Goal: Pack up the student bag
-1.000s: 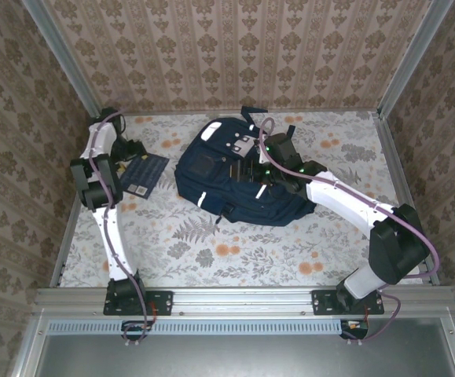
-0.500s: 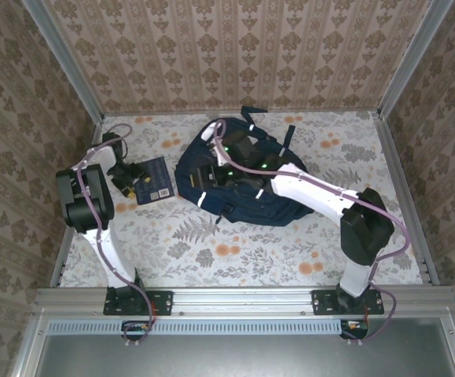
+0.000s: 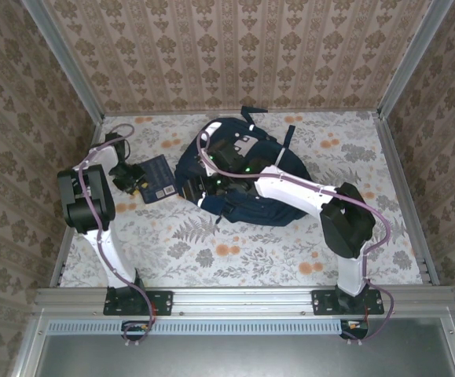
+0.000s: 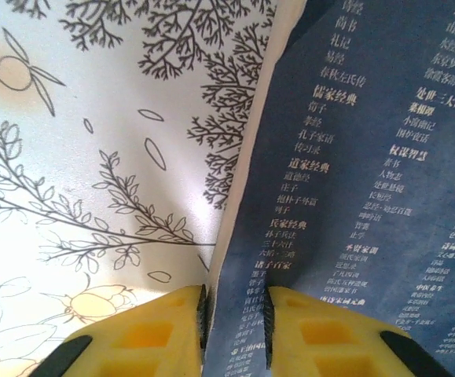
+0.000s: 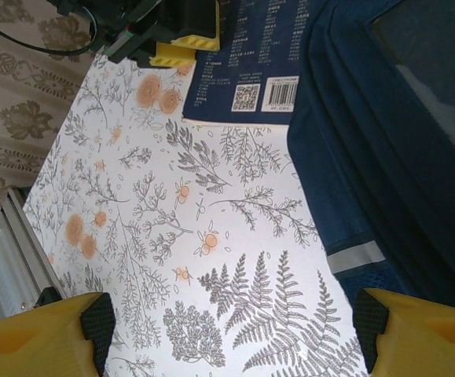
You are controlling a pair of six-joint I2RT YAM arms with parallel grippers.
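Pinching book [image 4: 353,196] edge: left gripper [image 4: 235,305] | student bag [image 5: 384,118] cropped, right wrist view

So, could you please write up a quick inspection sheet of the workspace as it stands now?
Surface: floral table cover, flat.
Job's things: student bag lying mid-table; dark blue book flat on the cover just left of it, outside the bag.
Clutter: nothing seen.
Grippers: left gripper jaws nearly together, straddling the book's edge, firm grip unconfirmed; right gripper open above the cover at the bag's left edge.
Cables: purple cable along each arm, one looping over the bag.
Surroundings: patterned walls, metal frame rail at the near edge.
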